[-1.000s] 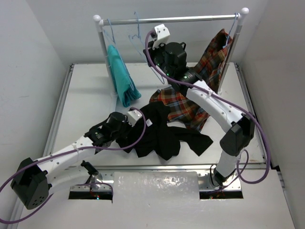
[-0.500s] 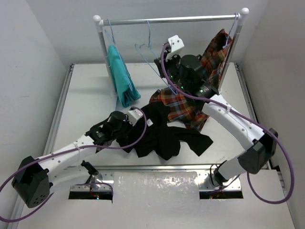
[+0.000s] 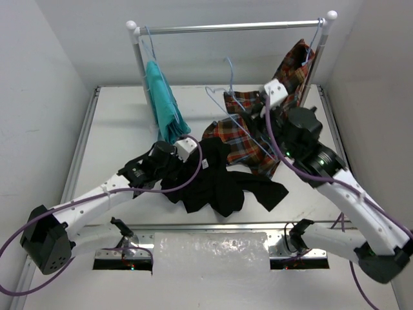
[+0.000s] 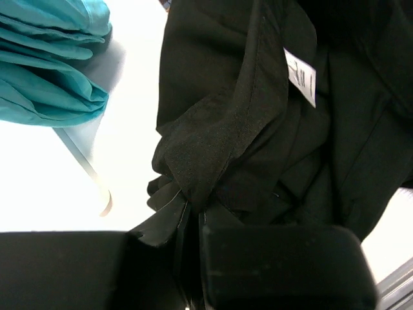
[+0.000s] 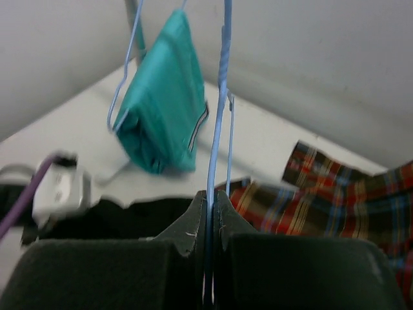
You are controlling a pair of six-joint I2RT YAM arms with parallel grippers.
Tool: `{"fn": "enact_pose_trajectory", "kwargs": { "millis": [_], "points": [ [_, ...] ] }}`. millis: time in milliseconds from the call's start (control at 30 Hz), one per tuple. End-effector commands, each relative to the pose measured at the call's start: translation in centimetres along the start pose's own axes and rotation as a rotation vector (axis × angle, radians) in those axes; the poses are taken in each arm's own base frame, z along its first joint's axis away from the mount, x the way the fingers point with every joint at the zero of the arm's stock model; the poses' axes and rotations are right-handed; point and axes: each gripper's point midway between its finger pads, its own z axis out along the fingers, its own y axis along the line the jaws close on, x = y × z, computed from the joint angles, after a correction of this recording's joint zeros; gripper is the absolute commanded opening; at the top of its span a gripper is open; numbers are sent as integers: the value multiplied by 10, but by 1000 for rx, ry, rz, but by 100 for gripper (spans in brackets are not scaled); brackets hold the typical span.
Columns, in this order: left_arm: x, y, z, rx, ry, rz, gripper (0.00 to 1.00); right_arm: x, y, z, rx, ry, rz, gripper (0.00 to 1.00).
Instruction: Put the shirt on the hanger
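left tool (image 4: pixel 192 216) – pressed together, pinching a bunched left edge of the shirt (image 4: pixel 245 123) | shirt – heaped near-centre on the desk (image 3: pixel 116 123) | right tool (image 5: pixel 210 200) – clamped on the hanger (image 5: pixel 221 97), aloft far-right of the heap | risk – thin wire swivels in the pinch; its low corner snags the plaid shirt (image 3: pixel 240 139)

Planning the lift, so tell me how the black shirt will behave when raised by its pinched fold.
Probably floppy: the shirt lies in soft crumpled folds, so it should droop from the left gripper, shut on one bunched edge. Likely light: the fabric looks thin. Its spread sleeve may drag over the plaid shirt beside it.
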Motion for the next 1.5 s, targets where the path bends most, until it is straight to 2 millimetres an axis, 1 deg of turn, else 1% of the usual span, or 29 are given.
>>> {"fn": "enact_pose_trajectory", "kwargs": {
  "millis": [0, 33, 67, 100, 133, 167, 200, 233, 267, 300, 333, 367, 433, 600, 667, 733, 833, 967, 1067, 1100, 1167, 1200, 1233, 1267, 1300, 1333, 1400, 1433, 1467],
  "points": [
    [-18, 4, -3, -11, -10, -62, 3, 38, 14, -38, -86, 118, 17, 0],
    [-23, 6, -4, -22, -11, -70, 3, 50, 19, -45, -109, 148, 26, 0],
    [-22, 7, -4, -28, 4, -83, 3, 55, 29, -58, -170, 169, 35, 0],
    [-28, 9, -2, -37, 7, -89, 2, 61, 35, -64, -202, 187, 46, 0],
    [-30, 12, -1, -53, 18, -95, 1, 71, 41, -71, -235, 224, 55, 0],
    [-34, 14, 0, -63, 19, -106, 1, 71, 46, -76, -270, 229, 62, 0],
    [-41, 16, 3, -73, 21, -109, 1, 69, 58, -84, -339, 228, 80, 0],
    [-44, 19, 4, -89, 27, -112, 1, 66, 63, -89, -370, 228, 87, 0],
    [-47, 21, 5, -98, 30, -116, 1, 70, 67, -96, -395, 255, 94, 0],
    [-51, 23, 7, -106, 30, -117, 1, 67, 70, -101, -415, 258, 96, 0],
    [-53, 25, 7, -118, 30, -119, 1, 64, 71, -105, -423, 260, 95, 0],
    [-54, 26, 7, -123, 29, -122, 1, 68, 71, -111, -430, 284, 95, 0],
    [-54, 26, 9, -128, 32, -128, 1, 67, 72, -118, -439, 288, 96, 0],
    [-54, 24, 11, -116, 35, -133, 1, 75, 77, -126, -478, 318, 97, 0],
    [-53, 27, 13, -128, 38, -110, 1, 66, 74, -128, -465, 310, 90, 0],
    [-51, 31, 15, -147, 44, -87, 1, 50, 70, -132, -444, 261, 81, 0],
    [-50, 32, 18, -155, 51, -80, 1, 43, 67, -137, -430, 249, 79, 0],
    [-61, 31, 20, -143, 27, -79, 1, 54, 70, -144, -439, 283, 114, 0],
    [-69, 29, 21, -131, 17, -81, 1, 61, 70, -143, -431, 289, 121, 0],
    [-75, 29, 20, -120, 4, -81, 1, 63, 69, -141, -423, 283, 124, 0],
    [-76, 20, 19, -67, 9, -82, 1, 66, 69, -133, -416, 238, 128, 0],
    [-80, 17, 17, -47, 2, -84, 1, 68, 70, -129, -416, 229, 135, 0],
    [-80, 11, 15, -14, 3, -85, 1, 81, 70, -123, -410, 247, 137, 0],
    [-80, 9, 14, 1, 5, -92, 1, 78, 71, -117, -411, 211, 134, 0],
    [-82, 4, 12, 29, -4, -98, 1, 81, 71, -112, -411, 200, 140, 0],
    [-82, 2, 9, 40, -4, -107, 1, 88, 73, -105, -417, 181, 140, 0],
    [-83, -2, 6, 63, -7, -115, 1, 96, 76, -100, -424, 173, 152, 0],
    [-83, -2, 4, 66, -9, -118, 1, 101, 77, -94, -426, 160, 157, 0],
    [-84, -3, 3, 72, -11, -123, 1, 102, 80, -93, -440, 149, 163, 0]
  ]
}}
